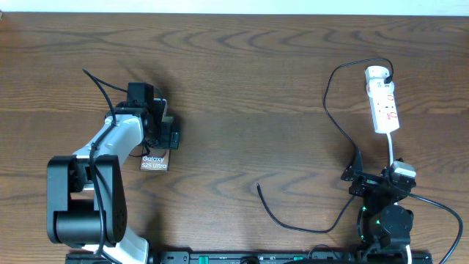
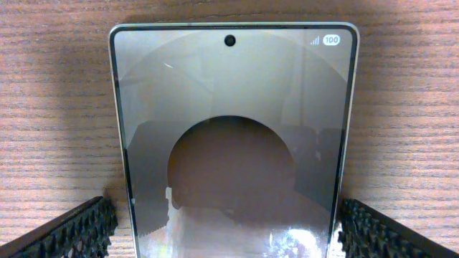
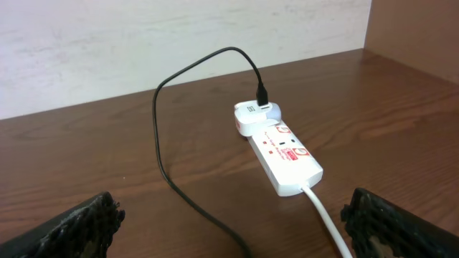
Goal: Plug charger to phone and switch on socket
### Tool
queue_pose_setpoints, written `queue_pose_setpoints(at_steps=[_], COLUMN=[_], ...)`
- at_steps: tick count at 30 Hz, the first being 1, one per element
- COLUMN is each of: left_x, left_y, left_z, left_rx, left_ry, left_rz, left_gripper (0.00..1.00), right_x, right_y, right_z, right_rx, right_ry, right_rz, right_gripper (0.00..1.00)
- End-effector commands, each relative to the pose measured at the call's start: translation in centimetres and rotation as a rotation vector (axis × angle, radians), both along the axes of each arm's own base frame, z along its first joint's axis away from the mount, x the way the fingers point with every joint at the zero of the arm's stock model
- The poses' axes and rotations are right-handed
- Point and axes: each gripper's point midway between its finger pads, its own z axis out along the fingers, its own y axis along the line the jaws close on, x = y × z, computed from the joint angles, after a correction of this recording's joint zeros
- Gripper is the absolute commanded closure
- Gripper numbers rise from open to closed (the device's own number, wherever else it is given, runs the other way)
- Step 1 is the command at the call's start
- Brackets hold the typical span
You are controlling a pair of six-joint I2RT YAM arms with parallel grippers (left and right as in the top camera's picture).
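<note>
Phone [image 1: 154,161] lies far left of socket [image 1: 382,99], charger [image 3: 155,129] tip seemingly between.

One phone [image 2: 233,136] lies on one counter [image 1: 242,88]. Well to the right of the phone: one socket [image 1: 384,106], one charger [image 3: 155,136] and one white adapter [image 3: 251,116]. Two tools: the left tool [image 2: 229,236] astride the phone, the right tool [image 3: 229,229] well apart from it.

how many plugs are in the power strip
1: a white adapter sits in the power strip at the end away from its white cord, with the charger cable running from it. Other outlets look empty.
</note>
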Motion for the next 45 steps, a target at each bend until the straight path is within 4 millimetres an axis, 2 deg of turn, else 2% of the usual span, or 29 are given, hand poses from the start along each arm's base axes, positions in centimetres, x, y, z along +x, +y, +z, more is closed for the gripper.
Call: queue_pose_setpoints(at_steps=[1,32,37,45], left_x=[-2.15,-2.21,-2.2,-2.19], left_y=[0.3,0.3,0.3,0.3], left_z=[-1.76,-1.84,-1.84,-1.84], left_rx=[0.013,0.013,0.013,0.013], left_ry=[0.077,0.077,0.076,0.076], left_rz=[0.006,0.005,0.005,0.005], left_gripper=[0.02,0.01,0.12,0.13], right_x=[0.01,0.01,0.01,0.01], right_y=[0.04,0.04,0.04,0.04], right_z=[-0.17,-0.17,-0.17,-0.17], right_rx=[-0.012,-0.012,-0.012,-0.012], right_ry=[0.006,0.006,0.006,0.006], right_rz=[0.002,0.002,0.002,0.002], right_gripper=[0.01,0.01,0.01,0.01])
